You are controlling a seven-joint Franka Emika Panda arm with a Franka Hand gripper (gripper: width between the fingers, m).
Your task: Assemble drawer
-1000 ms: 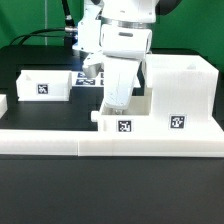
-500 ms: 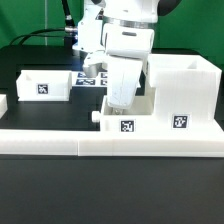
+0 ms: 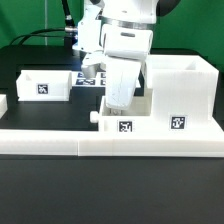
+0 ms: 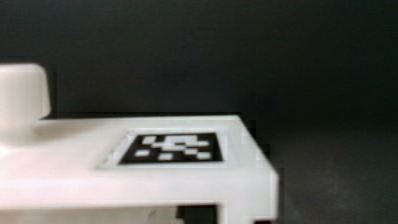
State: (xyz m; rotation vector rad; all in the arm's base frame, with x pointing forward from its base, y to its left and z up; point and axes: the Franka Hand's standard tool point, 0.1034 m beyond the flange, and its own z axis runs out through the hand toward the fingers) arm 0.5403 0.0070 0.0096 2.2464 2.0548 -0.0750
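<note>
Gripper (image 3: 118,103) at ctr tray box (image 3: 138,124) — knobbed, housing (image 3: 186,88) adj.

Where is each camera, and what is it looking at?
Exterior view: off the arm, on the rail side of the table, facing the drawer parts; it shows the arm and gripper down at the middle tray box.
Wrist view: on the wrist, close on that box's tag and knob; no fingers clearly show.
Shared: the middle tray box, its tag and knob.
</note>
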